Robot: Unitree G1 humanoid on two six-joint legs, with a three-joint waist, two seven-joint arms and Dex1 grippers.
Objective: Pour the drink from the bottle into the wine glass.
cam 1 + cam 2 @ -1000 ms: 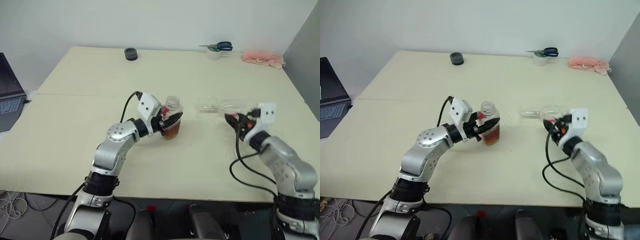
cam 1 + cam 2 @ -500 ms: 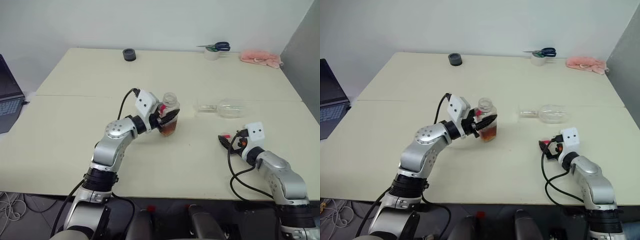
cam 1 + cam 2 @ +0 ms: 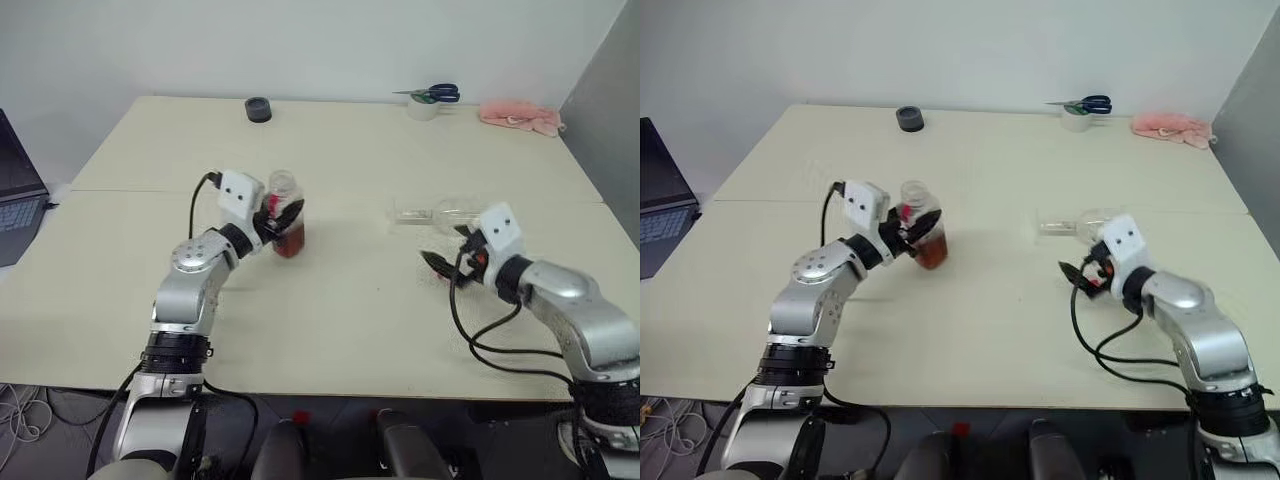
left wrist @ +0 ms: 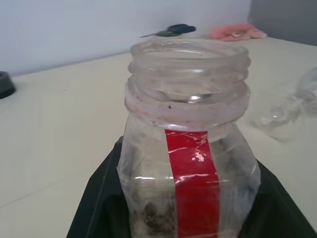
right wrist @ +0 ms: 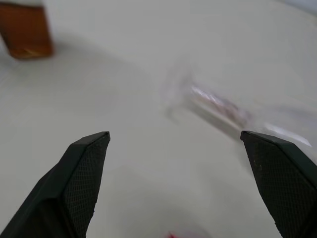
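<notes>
Left pincer (image 3: 283, 215) clamped on uncapped bottle (image 3: 286, 228), shifted leftward; right pincer (image 3: 443, 266) spread wide, empty, beside toppled wine glass (image 3: 445, 213).

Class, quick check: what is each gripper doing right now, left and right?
Left gripper: closed on the bottle, upright, cap off.
Right gripper: jaws wide open, holding nothing, near the wine glass lying on the table.

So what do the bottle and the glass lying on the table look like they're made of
Bottle: likely clear plastic, slightly scuffed, with a moulded threaded neck and a glossy red label strip. Wine glass: colourless and see-through, probably glass, though clear plastic can't be ruled out.
</notes>
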